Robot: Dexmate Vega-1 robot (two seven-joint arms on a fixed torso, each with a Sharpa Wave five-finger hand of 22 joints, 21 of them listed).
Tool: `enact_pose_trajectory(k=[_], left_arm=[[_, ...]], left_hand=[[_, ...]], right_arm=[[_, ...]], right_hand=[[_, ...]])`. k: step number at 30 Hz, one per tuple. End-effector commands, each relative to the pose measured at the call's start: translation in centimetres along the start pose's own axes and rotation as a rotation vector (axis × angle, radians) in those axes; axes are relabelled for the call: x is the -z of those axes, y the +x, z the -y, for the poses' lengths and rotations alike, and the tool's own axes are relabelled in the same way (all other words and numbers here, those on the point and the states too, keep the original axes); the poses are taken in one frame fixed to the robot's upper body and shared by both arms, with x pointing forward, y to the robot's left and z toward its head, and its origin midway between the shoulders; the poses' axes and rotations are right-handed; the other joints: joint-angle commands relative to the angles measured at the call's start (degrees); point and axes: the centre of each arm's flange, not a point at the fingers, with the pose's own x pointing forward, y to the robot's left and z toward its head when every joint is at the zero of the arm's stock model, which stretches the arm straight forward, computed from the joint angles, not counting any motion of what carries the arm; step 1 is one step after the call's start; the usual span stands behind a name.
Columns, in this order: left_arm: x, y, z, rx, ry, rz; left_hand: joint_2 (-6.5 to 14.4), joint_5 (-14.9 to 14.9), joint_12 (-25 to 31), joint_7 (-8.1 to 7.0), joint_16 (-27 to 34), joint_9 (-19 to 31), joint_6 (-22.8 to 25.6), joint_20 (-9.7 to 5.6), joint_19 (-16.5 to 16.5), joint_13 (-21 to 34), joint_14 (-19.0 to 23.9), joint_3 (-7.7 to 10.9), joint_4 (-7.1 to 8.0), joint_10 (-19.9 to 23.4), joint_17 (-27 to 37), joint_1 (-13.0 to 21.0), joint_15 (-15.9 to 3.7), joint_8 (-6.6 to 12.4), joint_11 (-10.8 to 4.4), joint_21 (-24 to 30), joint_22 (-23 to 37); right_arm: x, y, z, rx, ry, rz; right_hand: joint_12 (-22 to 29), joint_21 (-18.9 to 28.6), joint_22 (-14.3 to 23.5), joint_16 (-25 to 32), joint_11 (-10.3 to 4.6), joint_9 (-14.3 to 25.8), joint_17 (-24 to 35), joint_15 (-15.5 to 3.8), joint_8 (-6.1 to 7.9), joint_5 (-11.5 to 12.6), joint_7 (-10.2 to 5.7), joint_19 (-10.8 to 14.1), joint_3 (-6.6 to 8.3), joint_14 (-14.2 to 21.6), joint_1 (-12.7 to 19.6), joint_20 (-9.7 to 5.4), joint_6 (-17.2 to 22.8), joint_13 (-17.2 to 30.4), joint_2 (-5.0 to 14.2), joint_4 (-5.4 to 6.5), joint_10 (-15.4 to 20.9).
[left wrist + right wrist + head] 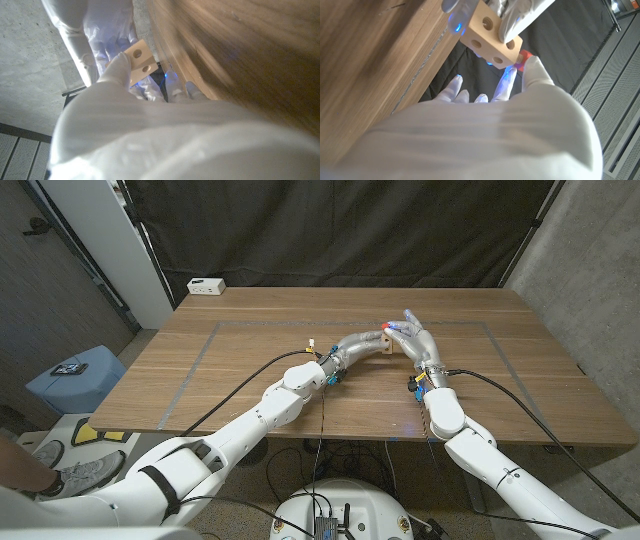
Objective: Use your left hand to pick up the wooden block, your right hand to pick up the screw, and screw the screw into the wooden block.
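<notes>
Both hands meet above the table: left hand grips the wooden block, right hand pinches the red screw against it. Misaligned twisting could cross-thread or drop the screw.

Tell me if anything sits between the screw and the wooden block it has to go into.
Nothing visible does. The left hand holds the wooden block above the table, and the right hand holds the red screw right against the block's side, by its holes. Whether it has entered a hole is unclear.

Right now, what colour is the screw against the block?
Red; the screw shows best in the right wrist view, pinched against the pale block.
</notes>
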Motion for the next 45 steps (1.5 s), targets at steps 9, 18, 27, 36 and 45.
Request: enact_pose_trajectory(k=[9, 18, 27, 36, 45], left_arm=[[0.0, 0.2, 0.0, 0.001, 0.0, -0.002], [0.0, 0.2, -0.1, 0.003, 0.0, -0.002], [-0.1, 0.3, 0.0, 0.008, 0.004, 0.0], [-0.4, 0.0, -0.2, 0.0, 0.017, 0.003], [-0.8, -0.1, -0.8, -0.001, 0.037, 0.001]], left_hand=[[0.13, 0.23, 0.17, 0.32, -0.11, 0.11, 0.35, 0.29, -0.41, 0.31, 0.37, 0.03, 0.31, 0.39, 0.27, -0.49, -5.63, 0.39, 0.32, 0.17, 0.17], [0.1, 0.24, 0.16, 0.36, -0.1, 0.11, 0.32, 0.25, -0.38, 0.31, 0.39, 0.07, 0.2, 0.36, 0.26, -0.36, -5.63, 0.37, 0.33, 0.19, 0.17], [0.14, 0.24, 0.14, 0.32, -0.09, 0.1, 0.25, 0.27, -0.4, 0.3, 0.34, 0.07, 0.21, 0.27, 0.3, -0.38, -5.63, 0.34, 0.34, 0.18, 0.17], [0.07, 0.23, 0.14, 0.31, -0.07, 0.1, 0.27, 0.26, -0.4, 0.3, 0.34, 0.02, 0.19, 0.24, 0.32, -0.4, -5.64, 0.34, 0.34, 0.18, 0.17], [0.07, 0.23, 0.16, 0.15, -0.09, 0.09, 0.19, 0.26, -0.4, 0.29, 0.31, 0.03, 0.2, 0.26, 0.32, -0.43, -5.61, 0.3, 0.34, 0.18, 0.17]], right_arm=[[0.2, 0.1, 0.1, -0.004, 0.006, -0.002], [0.2, 0.1, 0.1, -0.013, 0.007, 0.003], [0.0, 0.1, 0.1, -0.02, 0.01, 0.009], [-0.3, 0.0, 0.4, -0.036, 0.003, 0.01], [-0.9, -0.1, 1.1, -0.047, -0.031, 0.005]], right_hand=[[-0.09, -0.25, 0.26, -0.19, 0.05, 0.11, 0.2, -2.62, -0.76, 0.02, 0.16, -0.52, -0.47, -0.57, -1.16, 0.16, -1.56, 0.25, -0.2, 0.06, -1.0], [-0.24, -0.28, 0.27, -0.26, 0.71, 0.11, 0.22, -2.27, -2.1, 0.05, -0.16, -1.08, -0.68, -1.05, -1.9, 0.28, -4.52, 0.26, -0.4, 0.18, -2.28], [-0.27, -0.31, 0.28, -0.33, 0.97, 0.15, 0.24, -2.15, -3.16, 0.03, -0.24, -1.57, -0.97, -1.51, -2.72, 0.39, -6.87, 0.27, -0.68, 0.35, -3.25], [-0.35, -0.39, 0.29, -0.53, 1.43, 0.18, 0.27, -1.63, -4.31, 0.05, -0.12, -2.35, -1.28, -2.46, -3.76, 0.51, -9.29, 0.29, -0.93, 0.6, -4.57], [-0.27, -0.42, 0.3, -0.67, 1.81, 0.16, 0.29, -1.19, -5.72, 0.07, 0.3, -3.16, -1.48, -3.49, -4.89, 0.85, -12.05, 0.29, -0.83, 0.93, -5.64]])
